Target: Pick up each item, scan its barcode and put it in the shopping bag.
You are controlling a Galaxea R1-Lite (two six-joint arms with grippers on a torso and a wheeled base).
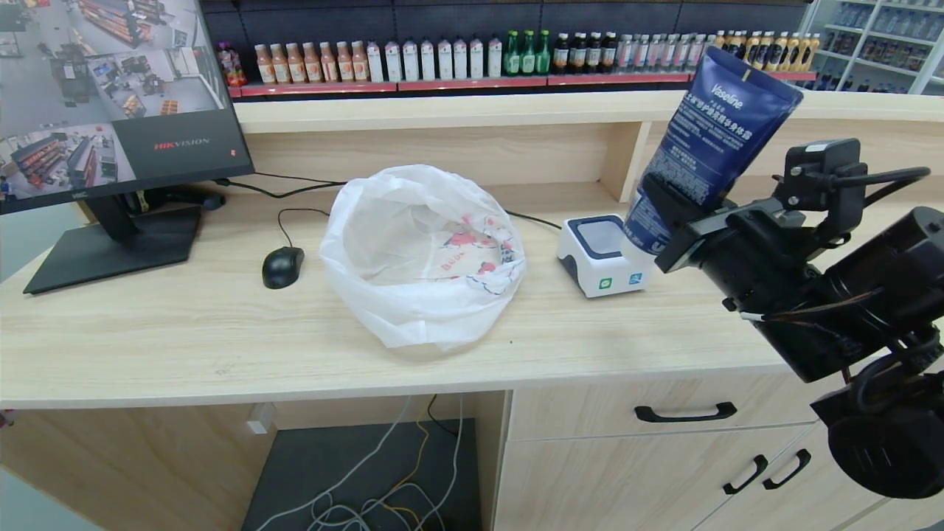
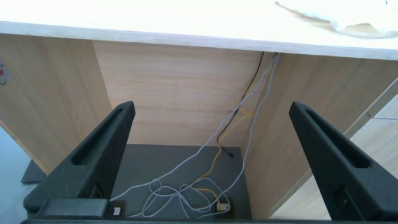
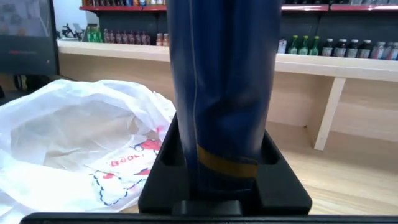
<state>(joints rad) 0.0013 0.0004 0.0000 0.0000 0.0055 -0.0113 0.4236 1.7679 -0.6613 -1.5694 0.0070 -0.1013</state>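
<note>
Left gripper [image 2: 211, 121] is seen spread wide with nothing held. It is parked in front of the counter [image 1: 184, 339] edge, nearer the robot than the shopping bag [image 1: 424, 251]. Loose cables [image 2: 199, 186] are seen on the floor of the recess beyond it.

Right gripper [image 1: 666, 215] is clamped on the lower end of a blue pouch [image 1: 715, 118], up off the counter and to the right of the bag. The pouch is held roughly upright with its top tipped to the right, away from the bag. Contact between its lower end and the scanner [image 1: 601, 254] cannot be judged.

The scanner is set on the counter just right of the bag, a white box with a dark blue window on top.

The bag itself is white with red print, mouth open and upward, standing mid-counter.

A black mouse [image 1: 282, 267] is placed near the bag's left side. A monitor [image 1: 110, 96] is stood farther left and back. A row of bottles [image 1: 472, 55] is lined on the shelf behind the bag.
</note>
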